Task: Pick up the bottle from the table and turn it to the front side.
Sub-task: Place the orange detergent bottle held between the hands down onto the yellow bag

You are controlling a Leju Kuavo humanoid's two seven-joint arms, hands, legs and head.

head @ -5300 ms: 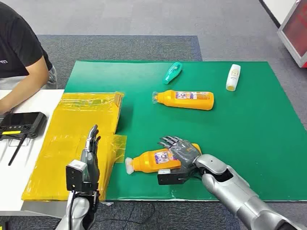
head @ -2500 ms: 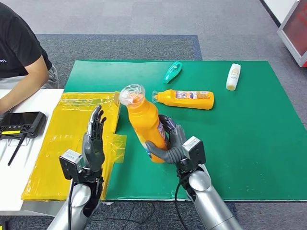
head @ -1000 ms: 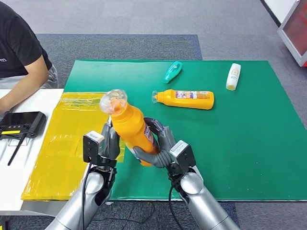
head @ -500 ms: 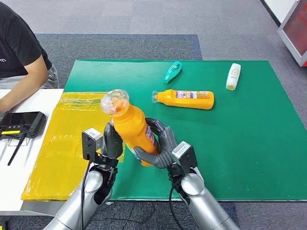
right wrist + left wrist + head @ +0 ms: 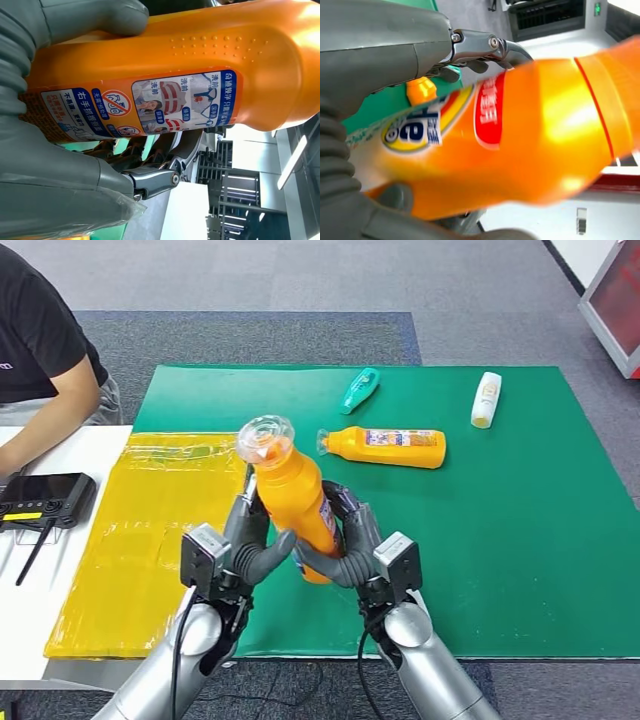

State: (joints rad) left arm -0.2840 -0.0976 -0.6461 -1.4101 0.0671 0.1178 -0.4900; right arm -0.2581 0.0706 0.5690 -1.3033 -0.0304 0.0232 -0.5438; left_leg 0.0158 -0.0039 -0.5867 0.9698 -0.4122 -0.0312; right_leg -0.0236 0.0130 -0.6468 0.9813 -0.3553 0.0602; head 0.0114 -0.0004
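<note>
Since half a second ago the left hand closed on the orange bottle too, so both it and the right hand grip it tilted above the green mat, probably steadying it for turning.

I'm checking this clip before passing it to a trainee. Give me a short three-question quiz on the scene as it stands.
1. True or false: the lifted orange plastic bottle with a clear cap rests on the green mat.
2. Which holds the lifted bottle? A) left hand alone B) right hand alone C) both hands
3. Fill in: besides the lifted one, ___ bottles lie on the mat: a second orange bottle, a teal bottle and a white bottle.

Key: 1 false, it is held above the mat, tilted, cap up. 2 C, fingers of both hands wrap its body. 3 three.
</note>
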